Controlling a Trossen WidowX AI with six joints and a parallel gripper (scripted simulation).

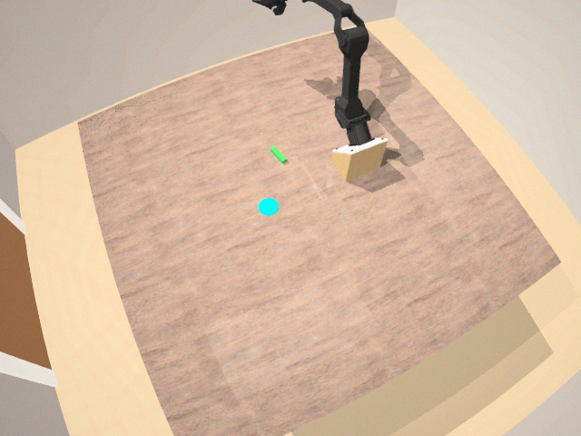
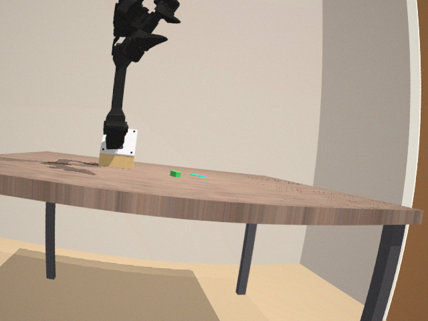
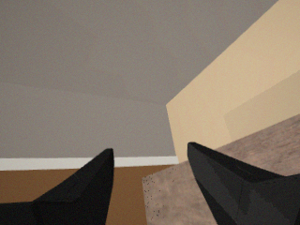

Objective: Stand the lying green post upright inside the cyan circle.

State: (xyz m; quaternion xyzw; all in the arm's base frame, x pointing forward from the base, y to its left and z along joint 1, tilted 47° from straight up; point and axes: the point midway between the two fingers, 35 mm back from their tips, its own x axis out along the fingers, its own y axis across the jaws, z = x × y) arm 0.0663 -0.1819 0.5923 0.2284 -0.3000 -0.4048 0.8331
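The green post [image 1: 279,154] [image 2: 175,173] lies on its side on the table. The flat cyan circle [image 1: 268,206] [image 2: 198,175] is a short way from it, with nothing standing on it. The post lies outside the circle. My gripper [image 2: 172,31] [image 3: 151,152] is partly open, with nothing between its fingers. It is high above the table and well away from the post; in the top view it is cut off by the top edge. The wrist view shows neither the post nor the circle.
The arm's base stands on a wooden block [image 1: 366,162] [image 2: 117,161] with a white plate on top, beside the post. The brown table [image 1: 328,282] [image 2: 225,207] has its edges in view. Walls stand behind it.
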